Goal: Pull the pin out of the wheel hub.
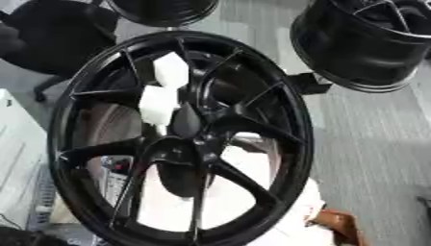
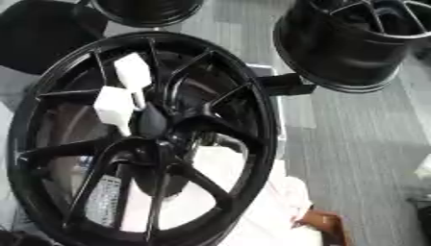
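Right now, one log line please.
large black spoked wheel: lying flat | two white blocks near hub: in place | robot hands: not in view

Colours: black wheels, white blocks, grey floor.
The wheel hub [image 1: 181, 139] is glossy black, rim and spokes alike. Two white blocks [image 1: 164, 89] sit at its spokes. A second wheel [image 1: 366, 41] and a third wheel [image 1: 164, 10] are also black. The floor [image 1: 370, 144] is grey with fine stripes. White cloth [image 1: 252, 192] shows behind the spokes.

Wheel hub [image 1: 181, 139] glossy black metal; white blocks [image 1: 160, 103] matt plastic.
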Controlling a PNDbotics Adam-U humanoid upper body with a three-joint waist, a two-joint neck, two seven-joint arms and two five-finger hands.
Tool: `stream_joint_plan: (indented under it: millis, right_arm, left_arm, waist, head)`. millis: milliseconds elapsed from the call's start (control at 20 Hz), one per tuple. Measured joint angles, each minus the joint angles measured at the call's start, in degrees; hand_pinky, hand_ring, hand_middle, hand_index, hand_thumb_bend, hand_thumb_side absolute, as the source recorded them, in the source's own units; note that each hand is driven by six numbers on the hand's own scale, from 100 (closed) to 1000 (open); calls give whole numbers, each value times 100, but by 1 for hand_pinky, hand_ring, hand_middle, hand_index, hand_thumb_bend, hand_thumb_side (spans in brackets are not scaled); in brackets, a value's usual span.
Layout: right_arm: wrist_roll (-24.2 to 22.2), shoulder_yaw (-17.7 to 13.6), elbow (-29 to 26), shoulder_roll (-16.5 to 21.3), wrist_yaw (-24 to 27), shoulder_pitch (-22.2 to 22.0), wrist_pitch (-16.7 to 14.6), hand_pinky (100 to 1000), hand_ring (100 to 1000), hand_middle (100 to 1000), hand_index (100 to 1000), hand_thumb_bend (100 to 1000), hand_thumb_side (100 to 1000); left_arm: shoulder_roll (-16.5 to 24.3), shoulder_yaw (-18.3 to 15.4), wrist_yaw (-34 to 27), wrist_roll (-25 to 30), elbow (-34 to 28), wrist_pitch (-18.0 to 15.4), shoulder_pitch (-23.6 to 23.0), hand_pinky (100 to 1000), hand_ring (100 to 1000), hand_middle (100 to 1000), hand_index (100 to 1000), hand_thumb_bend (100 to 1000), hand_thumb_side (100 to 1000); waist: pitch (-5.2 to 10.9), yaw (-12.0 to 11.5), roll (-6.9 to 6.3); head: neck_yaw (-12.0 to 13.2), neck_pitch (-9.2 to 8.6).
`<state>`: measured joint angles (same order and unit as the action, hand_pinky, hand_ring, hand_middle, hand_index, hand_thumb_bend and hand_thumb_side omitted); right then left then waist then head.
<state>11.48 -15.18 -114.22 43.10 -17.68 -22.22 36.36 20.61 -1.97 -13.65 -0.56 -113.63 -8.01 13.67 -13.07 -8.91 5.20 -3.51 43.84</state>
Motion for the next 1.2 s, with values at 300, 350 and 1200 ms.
stream_joint_plan:
  millis: [300, 350, 1200]
  right_arm:
    - [320, -3, 0, -36, 103, -3, 115, 917, 965, 817, 823, 406, 100]
    - [358, -3, 0, -47, 139, -3, 112, 911, 953, 800, 819, 355, 100]
    - [2727, 402, 1, -696, 2045, 797, -3330, 879, 845, 658, 749, 100, 510]
  left_arm:
    - [0, 0, 0, 25, 0, 18, -4, 714, 685, 590, 691, 100, 584]
    - [0, 0, 0, 26, 0, 19, -4, 714, 686, 590, 691, 100, 584]
    - [-1, 32, -42, 74, 0, 24, -6, 715, 687, 591, 691, 100, 583]
  waist:
    - [2, 1, 2]
    - [4, 1, 3]
    - [55, -31, -34]
  head:
    - [22, 0]
    - [26, 0]
    - [112, 0]
